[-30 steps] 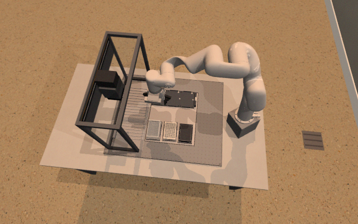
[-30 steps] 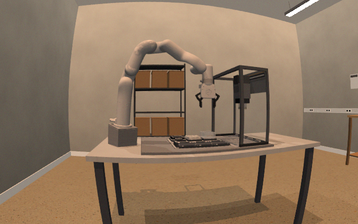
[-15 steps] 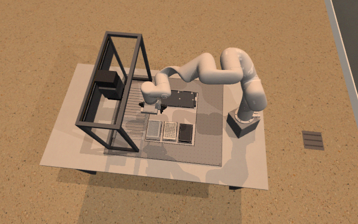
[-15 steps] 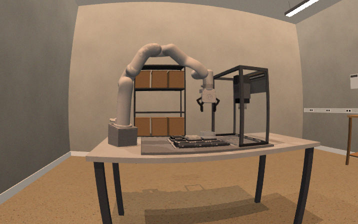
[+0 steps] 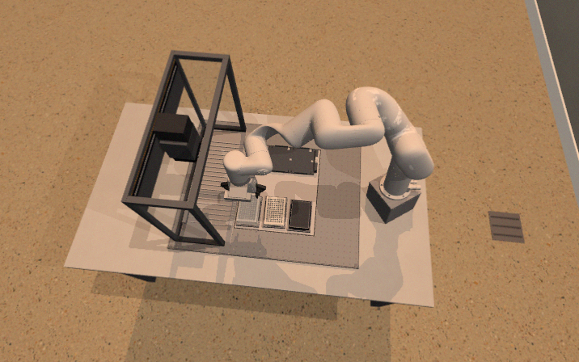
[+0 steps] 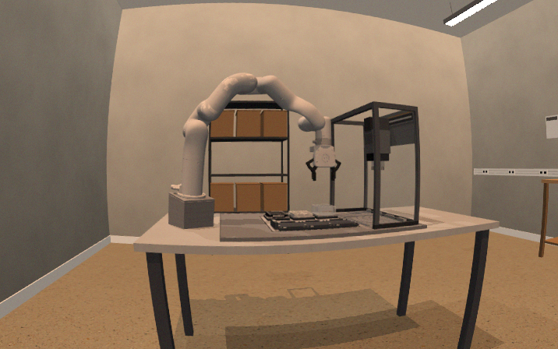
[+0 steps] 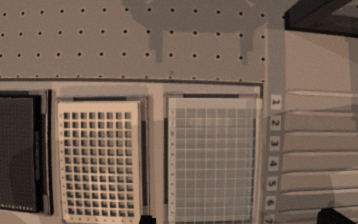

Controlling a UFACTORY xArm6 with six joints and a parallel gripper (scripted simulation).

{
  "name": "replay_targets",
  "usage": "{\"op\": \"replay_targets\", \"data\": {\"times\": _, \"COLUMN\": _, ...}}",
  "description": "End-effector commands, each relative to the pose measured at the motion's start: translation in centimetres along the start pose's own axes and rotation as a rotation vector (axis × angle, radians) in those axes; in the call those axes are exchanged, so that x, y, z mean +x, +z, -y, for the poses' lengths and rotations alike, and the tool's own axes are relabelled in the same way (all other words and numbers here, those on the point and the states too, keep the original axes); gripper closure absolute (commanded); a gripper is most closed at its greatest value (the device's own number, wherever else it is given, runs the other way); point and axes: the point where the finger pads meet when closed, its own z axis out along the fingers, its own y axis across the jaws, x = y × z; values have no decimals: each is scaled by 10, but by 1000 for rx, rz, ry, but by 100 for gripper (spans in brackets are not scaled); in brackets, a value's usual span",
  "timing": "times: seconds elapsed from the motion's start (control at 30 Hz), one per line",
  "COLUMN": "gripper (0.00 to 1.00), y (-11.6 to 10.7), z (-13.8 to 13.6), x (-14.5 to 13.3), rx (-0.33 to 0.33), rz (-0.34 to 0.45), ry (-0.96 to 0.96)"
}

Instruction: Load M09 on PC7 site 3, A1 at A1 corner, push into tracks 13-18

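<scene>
1. Deep-well block M09 (image 5: 247, 213) (image 6: 323, 208) (image 7: 212, 160): translucent, upright in nest S3. In the exterior view, it lies at 6 o'clock below the jaws, well apart.
2. Gripper (image 5: 242, 187) (image 6: 323, 179) (image 7: 240, 219): jaws spread wide, nothing grasped. In the wrist view, M09 extends toward 11 o'clock from the space between the fingertips.
3. Plate M06 (image 5: 275, 211) (image 6: 301, 214) (image 7: 100, 160): pale, gridded; in S2, at 3 o'clock from M09, top view.
4. Plate M60 (image 5: 300, 214) (image 6: 275, 214) (image 7: 17, 150): dark; in S1, beyond M06 at 3 o'clock, top view.
5. Carrier PC7 (image 5: 294, 161) (image 6: 316, 223): dark, long; on the apron (image 5: 294, 185), between 1 and 2 o'clock from M09, top view. Partly hidden there by the arm.
6. Loading rails (image 7: 320, 162): at 3 o'clock from M09, wrist view; numbers 1 to 6 legible.
7. Perforated deck (image 5: 337, 238) (image 6: 246, 234) (image 7: 90, 42): grey, on a pale table (image 5: 107, 247) (image 6: 164, 245).
8. Dark frame (image 5: 210, 128) (image 6: 376, 164): between 9 and 12 o'clock from M09, top view.
9. Room, exterior view: shelf unit (image 6: 248, 139) with brown boxes behind the table; ceiling lamp (image 6: 471, 12) at 1 o'clock; wooden bench (image 6: 542, 222) toward 4 o'clock.
</scene>
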Motion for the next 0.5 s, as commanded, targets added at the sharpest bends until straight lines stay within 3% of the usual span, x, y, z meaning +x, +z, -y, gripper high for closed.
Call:
{"op": "replay_targets", "data": {"times": 0.0, "gripper": 0, "y": 6, "z": -5, "x": 14, "rx": -5, "rz": -1, "ry": 0}}
{"op": "replay_targets", "data": {"times": 0.47, "gripper": 0, "y": 8, "z": -5, "x": 14, "rx": -5, "rz": -1, "ry": 0}}
